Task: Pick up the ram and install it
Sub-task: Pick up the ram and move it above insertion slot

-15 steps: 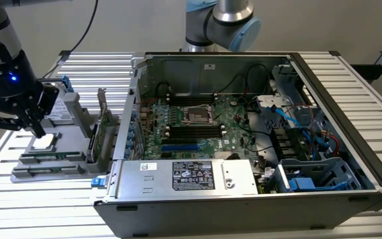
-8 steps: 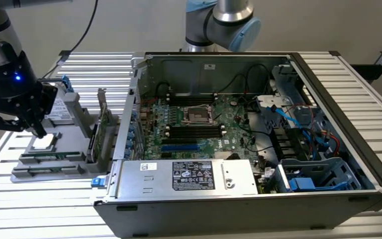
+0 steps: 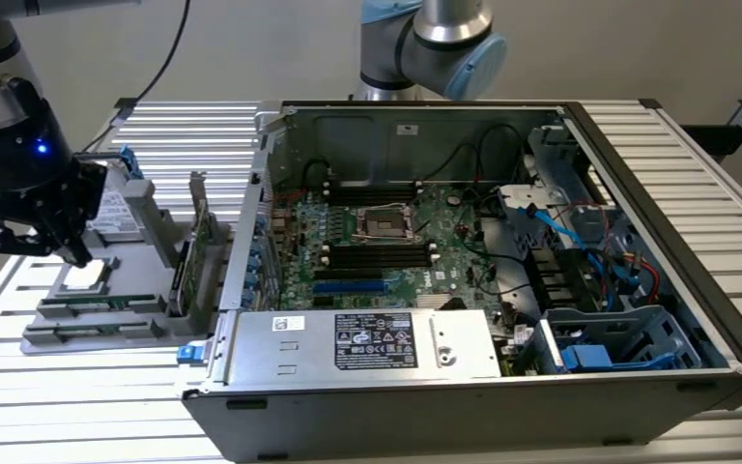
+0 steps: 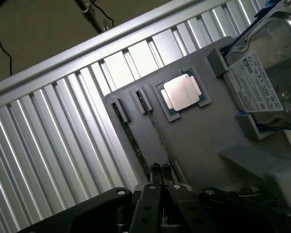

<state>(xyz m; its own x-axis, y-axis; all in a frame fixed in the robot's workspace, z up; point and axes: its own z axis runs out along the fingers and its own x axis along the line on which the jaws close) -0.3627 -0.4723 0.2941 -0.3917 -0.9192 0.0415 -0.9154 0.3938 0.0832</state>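
1. The ram [image 4: 136, 144] stands on edge in a long slot of the grey holder [image 4: 194, 141], showing just its thin green top edge. Its long axis runs diagonally from the upper middle of the wrist frame down toward the bottom centre.
2. Two such slots lie side by side and parallel. The green edge sits in the slot farther from the single processor [image 4: 182, 93]. The nearer slot is also filled.
3. The pincer [image 4: 160, 171], at the bottom centre of the wrist frame, has its fingers pressed together with nothing between them. Its tips are over the slots' end; I cannot tell whether they touch the ram. In the exterior view the pincer [image 3: 74, 256] hangs at middle left, just above the processor [image 3: 81, 277].
4. The holder lies on the ribbed surface [image 4: 48, 145], whose ribs lie bare across the wrist frame's left half. One hard drive [image 4: 262, 82] crowds the upper right.
5. In the exterior view, one expansion card [image 3: 197, 242] stands upright in the holder [image 3: 100, 333], on the side nearest one open computer case [image 3: 655, 242].
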